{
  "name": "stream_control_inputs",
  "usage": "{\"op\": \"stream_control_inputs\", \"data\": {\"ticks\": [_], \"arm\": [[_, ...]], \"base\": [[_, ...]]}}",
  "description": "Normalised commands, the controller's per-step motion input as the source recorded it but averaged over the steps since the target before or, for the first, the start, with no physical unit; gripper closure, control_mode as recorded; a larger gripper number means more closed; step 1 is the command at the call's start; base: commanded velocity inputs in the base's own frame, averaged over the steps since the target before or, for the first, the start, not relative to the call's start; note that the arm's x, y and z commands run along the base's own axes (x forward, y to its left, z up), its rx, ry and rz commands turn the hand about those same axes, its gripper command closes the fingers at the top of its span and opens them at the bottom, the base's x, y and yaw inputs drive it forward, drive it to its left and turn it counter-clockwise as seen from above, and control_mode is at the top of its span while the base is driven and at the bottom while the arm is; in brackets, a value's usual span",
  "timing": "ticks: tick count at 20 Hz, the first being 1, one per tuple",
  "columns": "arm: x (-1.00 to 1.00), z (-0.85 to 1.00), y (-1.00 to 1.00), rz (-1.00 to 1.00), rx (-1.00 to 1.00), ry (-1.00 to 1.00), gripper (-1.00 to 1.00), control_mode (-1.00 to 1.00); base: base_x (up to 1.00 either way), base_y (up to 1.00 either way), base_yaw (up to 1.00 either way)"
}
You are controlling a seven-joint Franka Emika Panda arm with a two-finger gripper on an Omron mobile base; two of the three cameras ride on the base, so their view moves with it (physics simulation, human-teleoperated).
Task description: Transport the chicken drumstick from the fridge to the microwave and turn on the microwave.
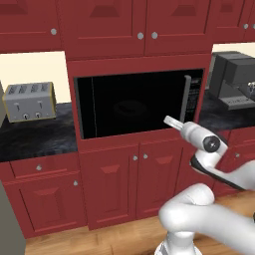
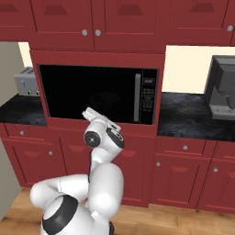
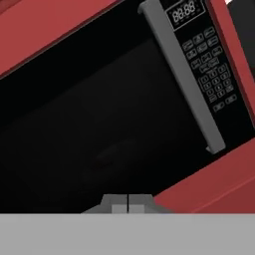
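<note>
The black microwave (image 1: 134, 102) (image 2: 92, 92) (image 3: 89, 114) sits built into the red cabinets, its dark glass door closed. Its grey vertical handle (image 3: 182, 74) and button panel (image 3: 209, 64) are at the right. My gripper (image 1: 169, 120) (image 2: 87, 112) (image 3: 128, 201) hangs just in front of the door's lower part, left of the handle. Its fingers are shut together with nothing between them. The chicken drumstick is hidden; only a faint dark shape shows behind the glass. A grey slab at the far left edge looks like the fridge (image 2: 7, 137) (image 1: 9, 224).
A silver toaster (image 1: 29, 101) (image 2: 25, 81) stands on the dark counter left of the microwave. A grey coffee machine (image 1: 234, 79) (image 2: 225, 87) stands on the counter to the right. Red cupboards close in above and below.
</note>
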Motion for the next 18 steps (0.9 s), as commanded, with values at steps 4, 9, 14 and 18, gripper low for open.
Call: {"op": "stream_control_inputs", "data": {"ticks": [4,9,14,18], "arm": [[-0.22,0.08,-0.10,0.00,0.13,0.00,1.00,-1.00],[-0.20,0.13,-0.16,0.00,0.12,0.00,1.00,-1.00],[-0.16,0.23,-0.19,0.00,0.12,0.03,1.00,-1.00],[-0.10,0.29,-0.20,0.00,0.11,0.03,1.00,-1.00]], "base": [[0.00,0.00,0.00],[0.00,0.00,0.00],[0.00,0.00,0.00],[0.00,0.00,0.00]]}}
